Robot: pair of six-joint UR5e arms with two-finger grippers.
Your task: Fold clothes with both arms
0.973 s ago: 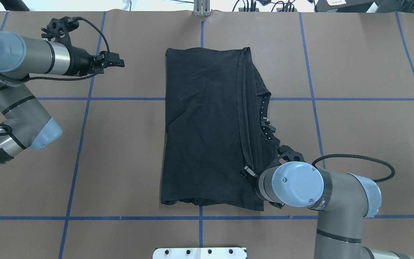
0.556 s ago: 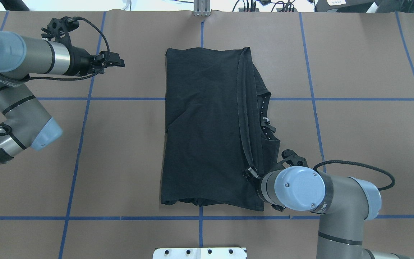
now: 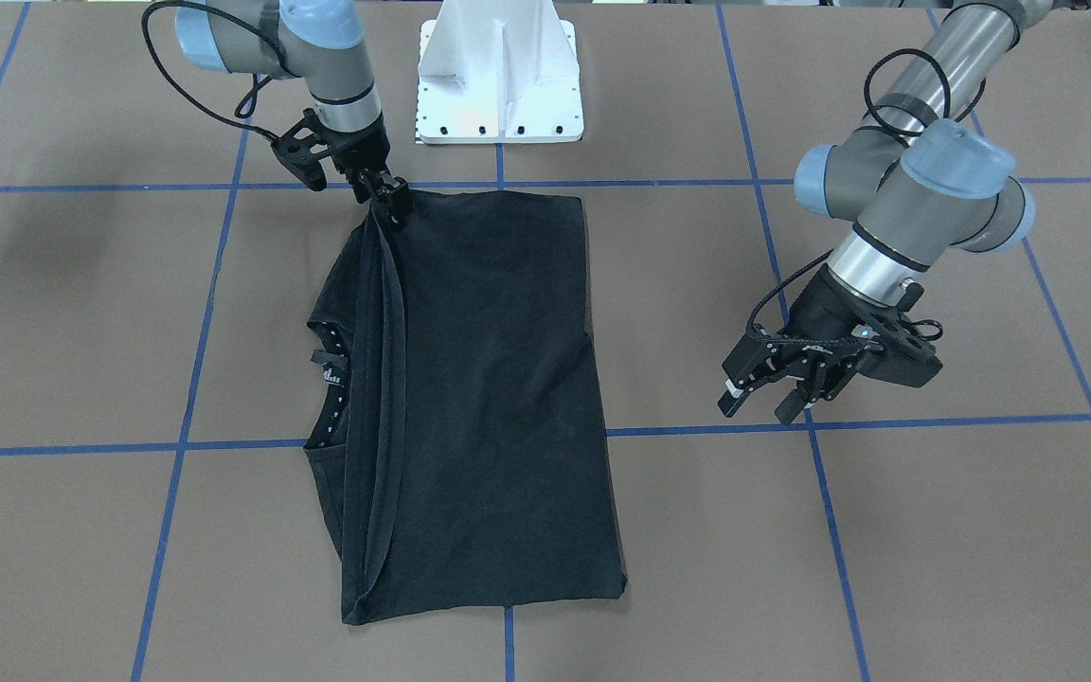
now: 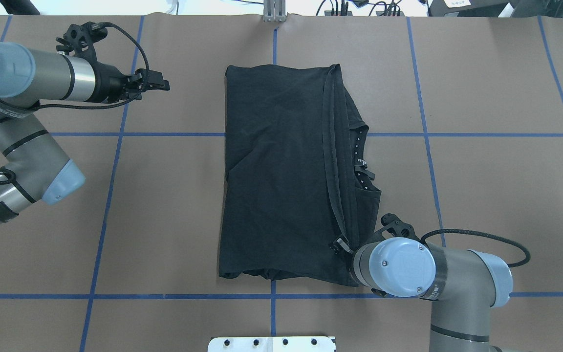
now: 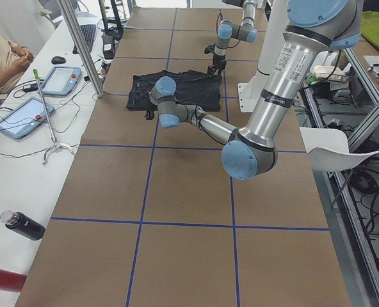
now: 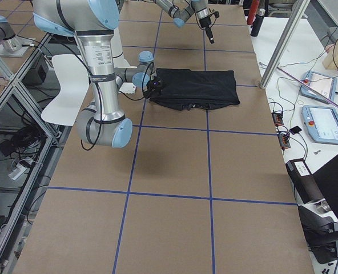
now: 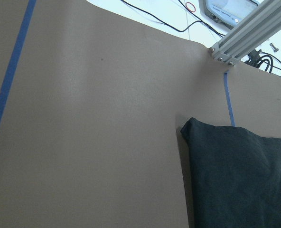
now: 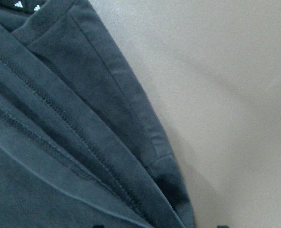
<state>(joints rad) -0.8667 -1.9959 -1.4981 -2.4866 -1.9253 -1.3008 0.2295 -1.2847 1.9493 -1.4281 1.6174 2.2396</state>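
Observation:
The black T-shirt [image 4: 276,171] lies folded lengthwise in the middle of the table, plain side up, with the neck label showing at its right edge [image 3: 330,374]. My right gripper [image 4: 341,243] is low at the shirt's near right corner [image 3: 394,201]. In the right wrist view the layered hems [image 8: 60,118] fill the left half of the frame and two fingertips show apart at the bottom edge, so it is open. My left gripper [image 3: 759,405] is open and empty, hovering left of the shirt's far left corner [image 4: 162,84]. That corner shows in the left wrist view [image 7: 240,180].
The white pedestal base [image 3: 498,76] stands at the near edge of the table. Blue tape lines [image 4: 115,134] cross the brown table cover. An aluminium post [image 4: 274,12] stands at the far edge. Tablets [image 5: 61,80] and bottles [image 5: 23,225] lie on the side bench.
My right arm has moved slightly down and toward the near edge, still at the shirt's near right corner. The shirt and the left arm have not moved.

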